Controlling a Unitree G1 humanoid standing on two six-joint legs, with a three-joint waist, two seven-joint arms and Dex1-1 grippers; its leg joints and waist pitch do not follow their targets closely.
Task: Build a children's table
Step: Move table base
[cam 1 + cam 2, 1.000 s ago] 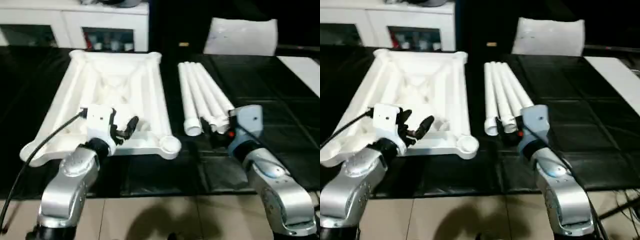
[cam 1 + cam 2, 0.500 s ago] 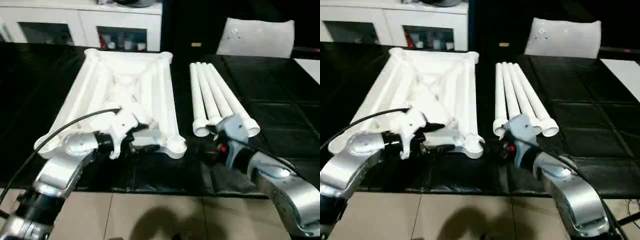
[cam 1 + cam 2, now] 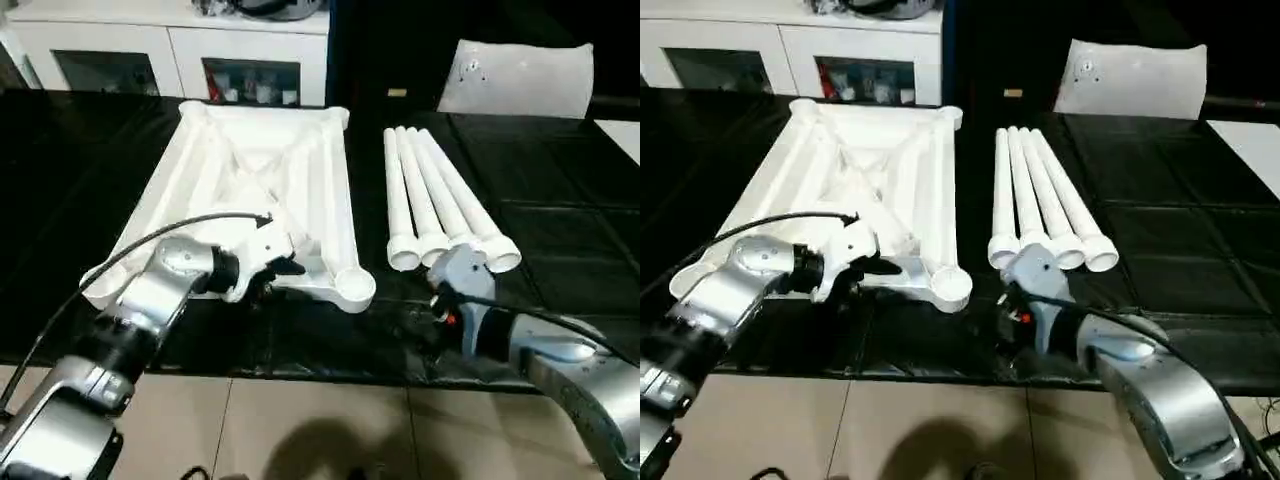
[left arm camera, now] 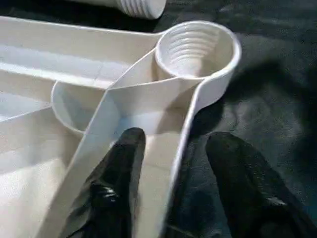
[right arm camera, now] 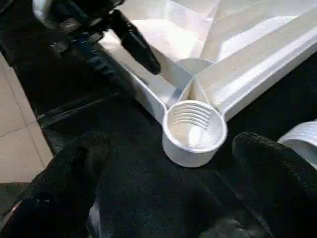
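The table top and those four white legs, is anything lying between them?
No. Between the table top and the legs, the head views show bare black work surface.

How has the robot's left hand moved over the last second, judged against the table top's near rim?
Yes. The left hand has come down from over the ribbed middle of the table top to its near rim, fingers straddling it beside the corner socket.

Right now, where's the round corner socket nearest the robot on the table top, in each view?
Left eye view: the socket, near right corner of the table top.
Right eye view: socket, left of the legs.
Left wrist view: top middle, beyond the fingers.
Right wrist view: the middle of the picture.
Shared landmark: its ribbed inner wall.
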